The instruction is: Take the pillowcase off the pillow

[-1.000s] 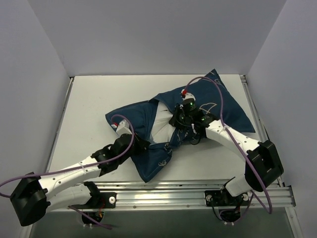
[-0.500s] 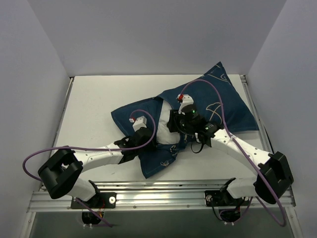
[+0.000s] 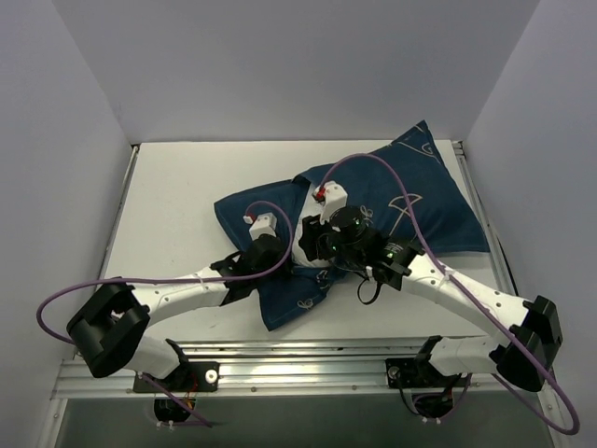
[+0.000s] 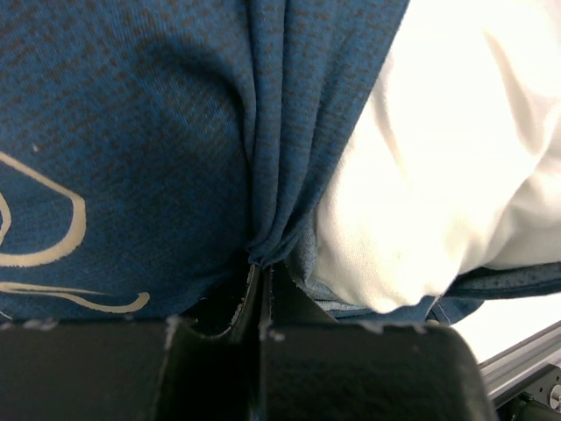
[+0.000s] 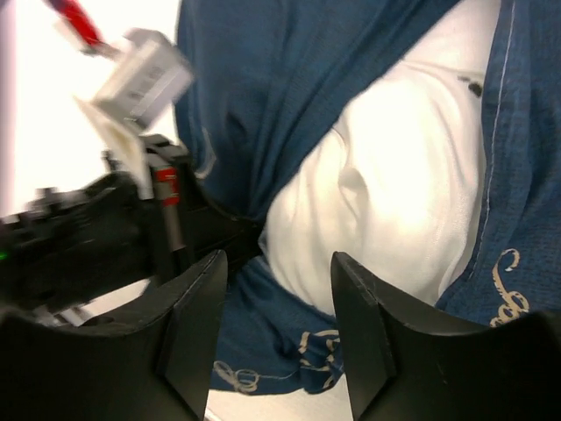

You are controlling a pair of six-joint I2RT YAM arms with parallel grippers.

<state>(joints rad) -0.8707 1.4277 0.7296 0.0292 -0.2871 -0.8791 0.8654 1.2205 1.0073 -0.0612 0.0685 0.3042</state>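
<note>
**A:** Counts?

**B:** One pillowcase (image 3: pixel 429 201), one pillow (image 5: pixel 386 175). Two arms, two grippers, and one purple cable (image 3: pixel 373 159) per arm.

**A:** Where's the case?

**B:** On the table (image 3: pixel 168 205), centre to right rear, with one corner pointing at the far right corner. The pillow is mostly inside it. White shows only at the opening, between the two grippers.

**A:** Look?

**B:** Dark navy weave with cream line drawings, loops and curls. It's bulged over the stuffing on the right and flat and creased on the near-left flap. The pillow is plain white and plump, with one small dark speck (image 5: pixel 474 86).

**A:** Grippers?

**B:** Left gripper (image 4: pixel 261 272) has its jaws pinched tight on a gathered fold of the pillowcase, just beside bare pillow. Right gripper (image 5: pixel 276 289) has its jaws apart at about mid width with nothing between them, over the exposed pillow at the opening.

**A:** Any readable text?

**B:** There's cream cursive script near the hem, too curly to read. The white block (image 5: pixel 145 79) on the left wrist is blurred, so I can't tell whether it's marked.
</note>
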